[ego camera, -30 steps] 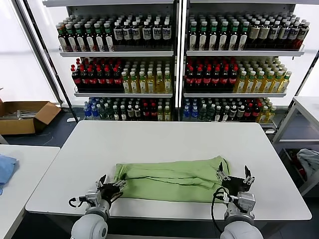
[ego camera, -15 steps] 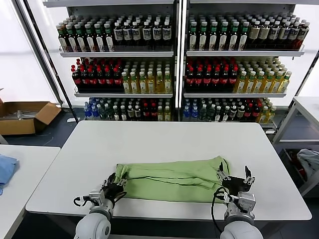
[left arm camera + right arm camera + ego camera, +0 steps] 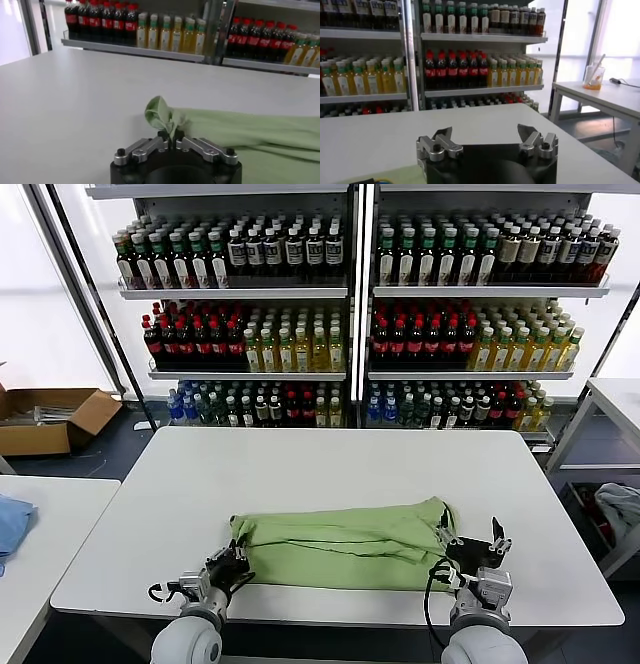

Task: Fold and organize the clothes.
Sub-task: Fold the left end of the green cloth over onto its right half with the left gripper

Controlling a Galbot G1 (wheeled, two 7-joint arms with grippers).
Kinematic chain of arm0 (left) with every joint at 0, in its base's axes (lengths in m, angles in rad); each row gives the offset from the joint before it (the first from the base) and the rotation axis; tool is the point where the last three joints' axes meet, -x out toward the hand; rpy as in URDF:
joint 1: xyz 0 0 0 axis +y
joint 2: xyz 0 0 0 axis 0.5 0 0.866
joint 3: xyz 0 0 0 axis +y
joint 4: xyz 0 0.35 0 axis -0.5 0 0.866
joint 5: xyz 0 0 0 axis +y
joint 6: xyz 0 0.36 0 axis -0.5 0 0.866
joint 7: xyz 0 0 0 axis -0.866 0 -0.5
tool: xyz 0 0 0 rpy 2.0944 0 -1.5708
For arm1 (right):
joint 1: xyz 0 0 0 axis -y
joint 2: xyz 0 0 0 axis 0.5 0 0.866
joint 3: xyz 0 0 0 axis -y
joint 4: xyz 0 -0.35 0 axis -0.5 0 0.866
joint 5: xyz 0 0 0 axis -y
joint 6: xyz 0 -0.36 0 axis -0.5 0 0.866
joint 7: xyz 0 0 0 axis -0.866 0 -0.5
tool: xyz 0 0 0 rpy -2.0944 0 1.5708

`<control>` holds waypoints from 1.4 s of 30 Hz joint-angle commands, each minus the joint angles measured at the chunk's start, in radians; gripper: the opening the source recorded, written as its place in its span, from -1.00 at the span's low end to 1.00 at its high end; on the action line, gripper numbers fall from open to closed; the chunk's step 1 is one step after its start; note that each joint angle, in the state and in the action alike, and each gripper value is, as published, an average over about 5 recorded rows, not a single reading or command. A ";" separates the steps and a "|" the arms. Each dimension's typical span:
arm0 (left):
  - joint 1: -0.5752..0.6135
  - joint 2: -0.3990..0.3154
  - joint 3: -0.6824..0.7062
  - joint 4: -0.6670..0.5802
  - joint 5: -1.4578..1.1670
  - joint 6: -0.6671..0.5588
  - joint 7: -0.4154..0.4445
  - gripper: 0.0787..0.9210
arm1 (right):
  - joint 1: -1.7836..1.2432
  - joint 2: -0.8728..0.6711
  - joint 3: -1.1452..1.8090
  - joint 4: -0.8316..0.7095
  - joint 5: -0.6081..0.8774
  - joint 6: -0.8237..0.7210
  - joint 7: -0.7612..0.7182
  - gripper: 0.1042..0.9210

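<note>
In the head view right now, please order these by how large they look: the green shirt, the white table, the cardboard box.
1. white table
2. green shirt
3. cardboard box

The box stands farther from the camera, so its true size compared with the shirt is unsure.

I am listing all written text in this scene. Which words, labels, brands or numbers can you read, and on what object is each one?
No text can be read.
Bottles on the shelves: labels too small to read.
Green shirt on the table: no print showing.
Cardboard box: no visible writing.
</note>
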 commanded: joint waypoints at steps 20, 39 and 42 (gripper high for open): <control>0.099 0.759 -0.694 0.145 -0.263 -0.026 0.092 -0.92 | 0.044 0.004 -0.014 -0.033 0.023 0.008 0.001 0.76; -0.015 0.252 -0.049 -0.195 -0.059 0.074 -0.011 -0.92 | -0.091 0.023 0.035 0.053 -0.014 0.018 0.011 0.76; -0.032 0.227 0.010 -0.193 -0.027 0.081 -0.013 -0.92 | -0.120 0.033 0.044 0.070 -0.023 0.024 0.011 0.76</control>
